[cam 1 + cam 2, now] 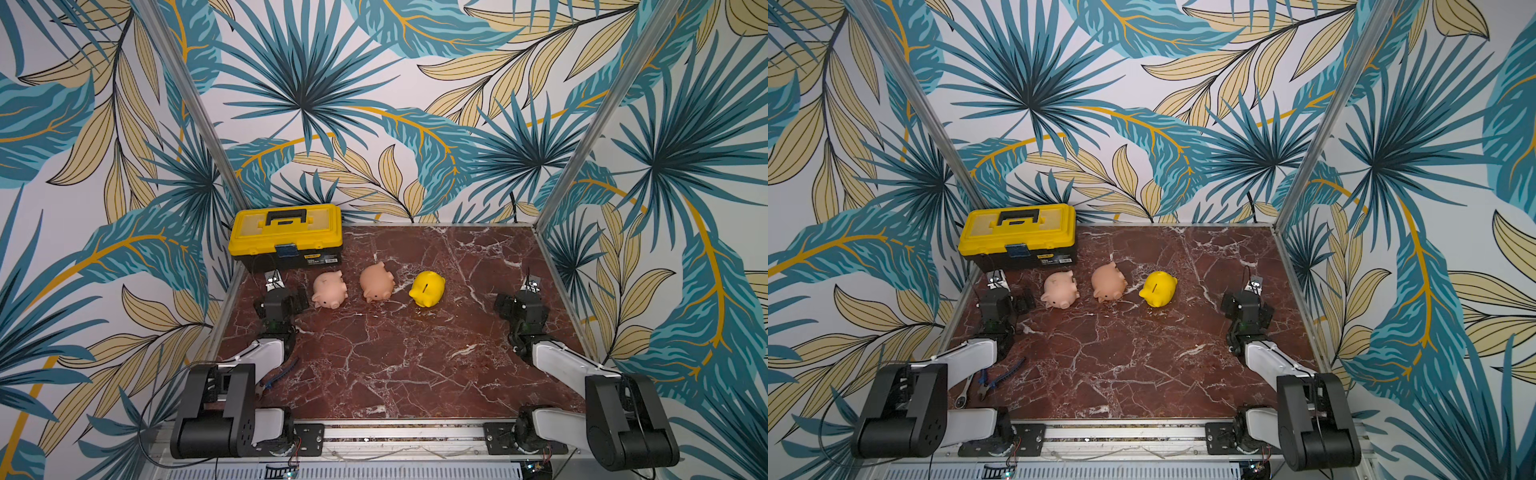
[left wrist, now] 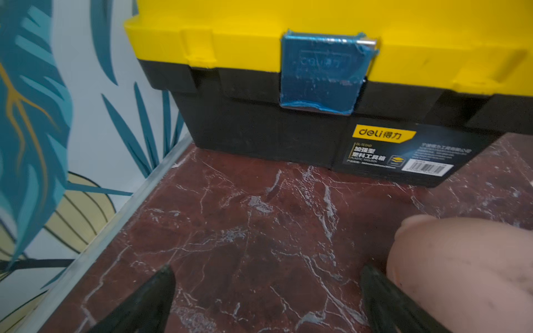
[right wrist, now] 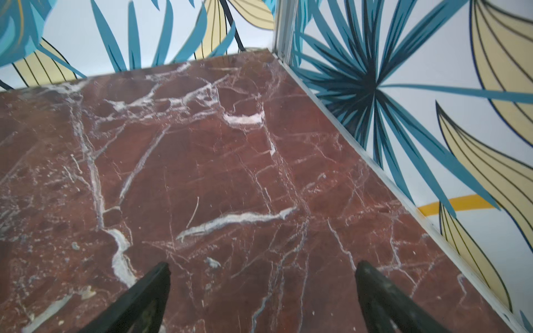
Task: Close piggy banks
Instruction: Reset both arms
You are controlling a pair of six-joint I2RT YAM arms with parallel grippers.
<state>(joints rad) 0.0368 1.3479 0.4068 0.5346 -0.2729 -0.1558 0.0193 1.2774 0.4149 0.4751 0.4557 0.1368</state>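
Three piggy banks sit in a row on the red marble table (image 1: 395, 365): a pink pig (image 1: 329, 289), a second pink pig (image 1: 376, 282) in the middle, and a yellow pig (image 1: 427, 288) with its coin slot showing. The first pink pig is right beside one finger of my left gripper (image 2: 265, 276). It is on the outside, not between my fingers, and I cannot tell if it touches. My left jaws are apart and hold nothing. My right gripper (image 3: 261, 274) is well apart from the yellow pig, near the side wall. Its jaws are wide apart too, with only table between them. A yellow and black toolbox (image 1: 286, 237) stands behind the pigs, just ahead of my left gripper.
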